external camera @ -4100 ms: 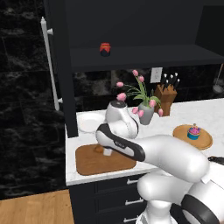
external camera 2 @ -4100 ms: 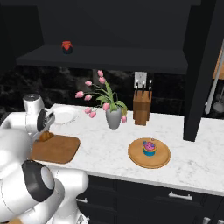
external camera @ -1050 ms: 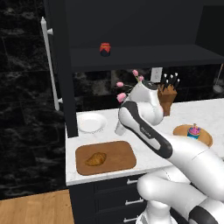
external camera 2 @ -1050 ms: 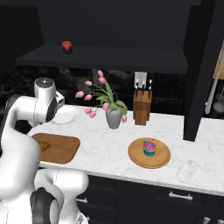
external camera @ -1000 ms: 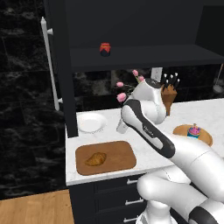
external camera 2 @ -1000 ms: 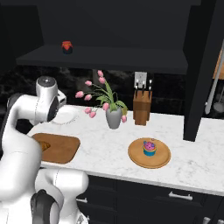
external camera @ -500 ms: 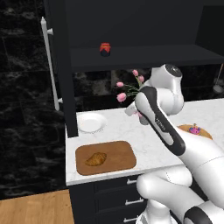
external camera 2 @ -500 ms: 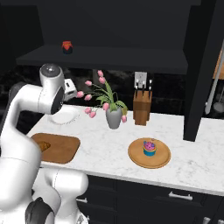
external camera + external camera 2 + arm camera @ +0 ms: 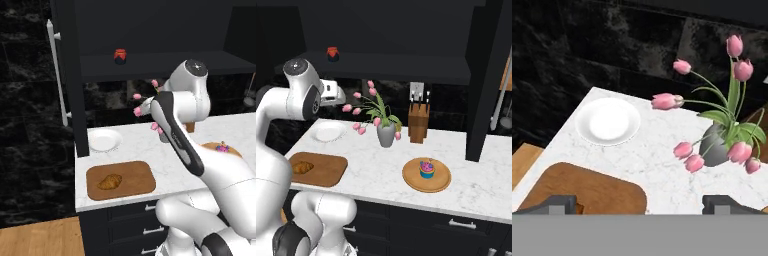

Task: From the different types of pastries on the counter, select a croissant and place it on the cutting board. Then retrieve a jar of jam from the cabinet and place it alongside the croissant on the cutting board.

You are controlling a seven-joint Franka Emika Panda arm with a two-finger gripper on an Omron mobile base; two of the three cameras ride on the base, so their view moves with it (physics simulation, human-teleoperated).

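The golden-brown croissant (image 9: 109,181) (image 9: 302,167) lies on the wooden cutting board (image 9: 135,177) (image 9: 326,170) (image 9: 597,192) at the counter's left end. The red jar of jam (image 9: 120,56) (image 9: 332,53) stands on the dark cabinet's shelf (image 9: 165,65). My gripper (image 9: 141,107) (image 9: 342,96) (image 9: 639,205) hangs high over the counter, above the board and below the shelf. Its jaws stand wide open with nothing between them. A pink-frosted cupcake (image 9: 427,168) (image 9: 221,148) sits to the right.
A white plate (image 9: 104,140) (image 9: 328,132) (image 9: 608,121) lies behind the board. A vase of pink tulips (image 9: 386,132) (image 9: 714,147) and a knife block (image 9: 418,122) stand mid-counter. The cupcake rests on a round wooden plate (image 9: 443,182). The cabinet door's long white handle (image 9: 55,75) is at the left.
The arm has risen from the cutting board and swung up and right, toward the shelf's height. The croissant stays on the board. The jaws stay open.
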